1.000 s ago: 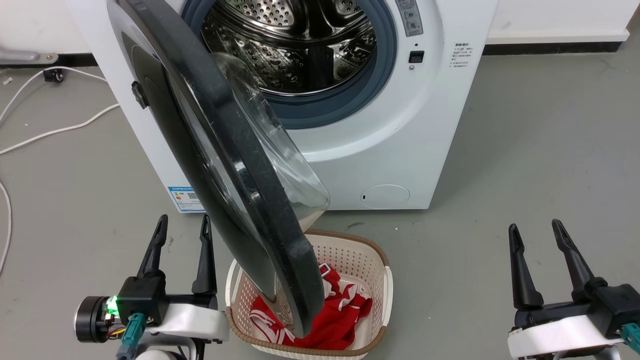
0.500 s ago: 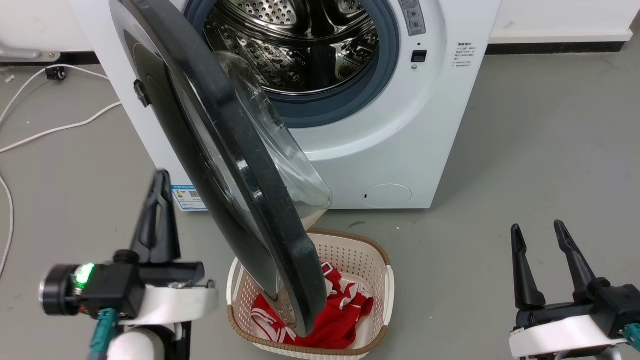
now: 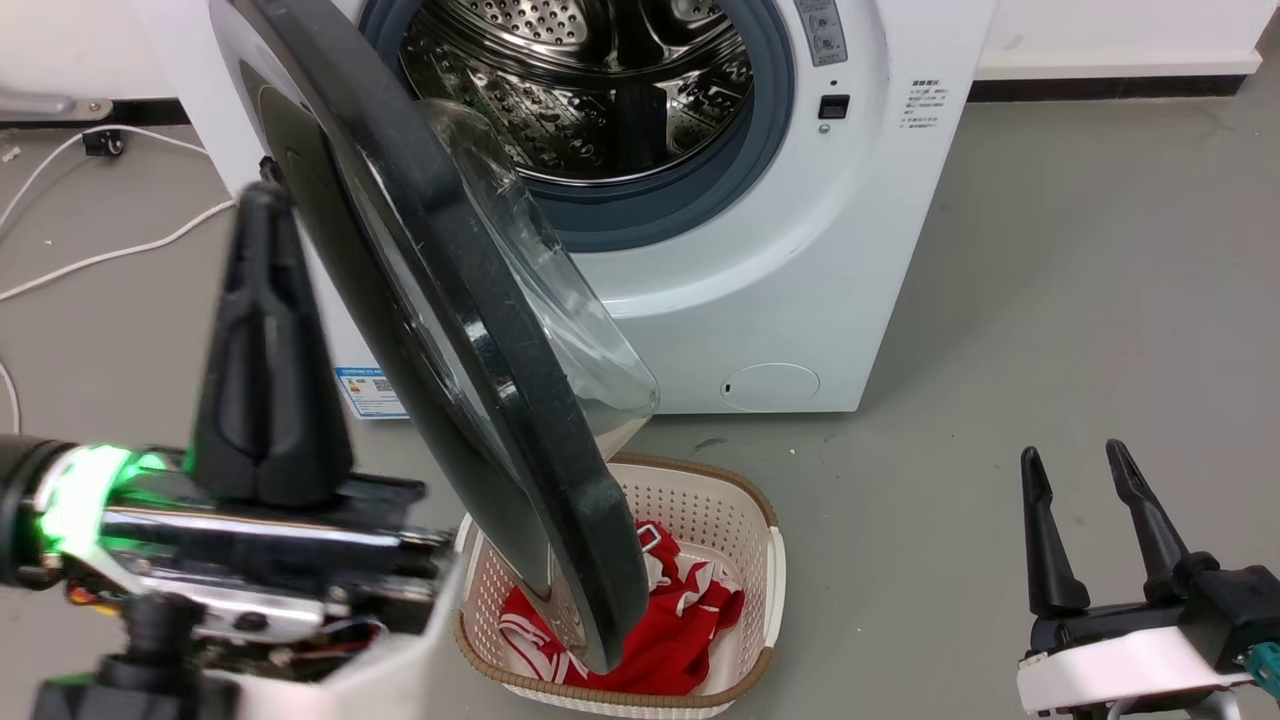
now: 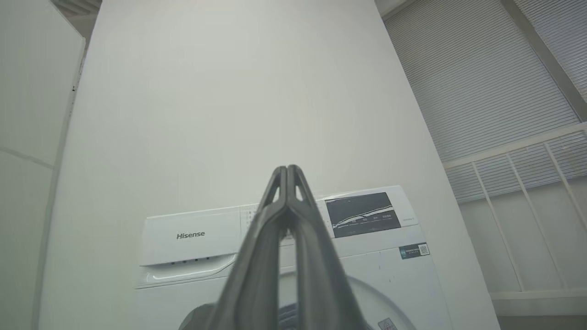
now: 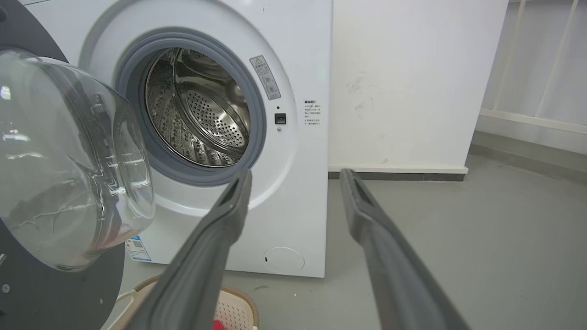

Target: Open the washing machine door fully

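Plainly the washing machine door [image 3: 500,380] slanted just frame-right of the left gripper [image 3: 262,205]; jaws closed, empty. The right gripper [image 3: 1072,458] stood open, farther.

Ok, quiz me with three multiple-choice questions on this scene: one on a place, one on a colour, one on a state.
1. Where is the basket?
A. On the floor before the machine, under the door's edge.
B. On top of the machine.
C. Behind the machine.
2. What colour is the cloth in the basket?
A. Blue.
B. Green.
C. Red and white.
3. How is the left hand?
A. Wide open.
B. Shut, empty.
C. Clamped on the door.
Answers: 1 A, the head view shows it below the door's lower edge; 2 C, red with white stripes shows in it; 3 B, its fingers meet at the tips in the left wrist view.
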`<state>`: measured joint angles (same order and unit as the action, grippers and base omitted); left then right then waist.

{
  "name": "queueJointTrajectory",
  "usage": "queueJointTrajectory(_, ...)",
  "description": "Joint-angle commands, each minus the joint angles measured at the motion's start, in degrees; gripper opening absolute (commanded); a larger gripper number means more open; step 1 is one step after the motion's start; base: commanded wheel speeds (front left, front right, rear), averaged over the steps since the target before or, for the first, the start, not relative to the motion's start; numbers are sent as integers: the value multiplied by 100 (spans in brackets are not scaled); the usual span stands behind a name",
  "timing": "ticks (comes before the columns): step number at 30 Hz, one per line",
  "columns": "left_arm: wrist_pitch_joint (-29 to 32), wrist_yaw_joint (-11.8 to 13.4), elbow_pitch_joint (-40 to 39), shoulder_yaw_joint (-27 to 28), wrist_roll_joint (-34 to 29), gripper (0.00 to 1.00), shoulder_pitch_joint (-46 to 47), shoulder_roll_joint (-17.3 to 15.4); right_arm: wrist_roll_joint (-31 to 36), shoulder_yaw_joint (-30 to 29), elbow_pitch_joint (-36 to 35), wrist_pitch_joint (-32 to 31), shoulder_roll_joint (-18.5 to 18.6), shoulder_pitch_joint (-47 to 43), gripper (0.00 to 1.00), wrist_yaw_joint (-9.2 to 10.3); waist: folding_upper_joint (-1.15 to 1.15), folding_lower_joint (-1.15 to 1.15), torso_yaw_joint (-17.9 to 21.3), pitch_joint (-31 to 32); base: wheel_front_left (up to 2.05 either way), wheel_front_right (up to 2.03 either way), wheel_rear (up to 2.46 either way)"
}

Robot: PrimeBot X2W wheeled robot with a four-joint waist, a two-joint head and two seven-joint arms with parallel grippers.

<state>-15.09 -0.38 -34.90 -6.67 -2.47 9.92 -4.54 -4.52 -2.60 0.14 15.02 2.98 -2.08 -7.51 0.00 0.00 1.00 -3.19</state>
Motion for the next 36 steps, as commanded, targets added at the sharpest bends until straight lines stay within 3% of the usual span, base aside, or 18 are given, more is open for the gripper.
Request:
queueJointTrajectory(1, -10, -25, -16, -58, -11, 0, 37, -5, -10, -1, 13, 7, -20, 82, 100, 4, 0, 0, 6, -6, 0, 0, 0)
queueJointTrajectory(9, -9, -484, 280, -1452, 300, 0, -278, 15, -41, -16, 43, -9, -20, 94, 100, 4, 0, 0, 34, -1, 0, 0, 0)
queueJointTrajectory(15, 242, -608, 1016, -2228, 718, 0, -833, -76, -83, -9, 56, -20, -20, 29, 100, 4, 0, 0, 9, 19, 0, 0, 0)
queueJointTrajectory(23, 996, -593, 1954, -2458, 1126, 0, -1323, -156, -141, 20, 65, -67, -20, 30, 100, 4, 0, 0, -95, -48, 0, 0, 0)
queueJointTrajectory(36, 613, -205, 3025, -2162, 1043, 0, -628, -1, -201, 100, 143, -121, -20, 98, 100, 4, 0, 0, -30, -99, 0, 0, 0)
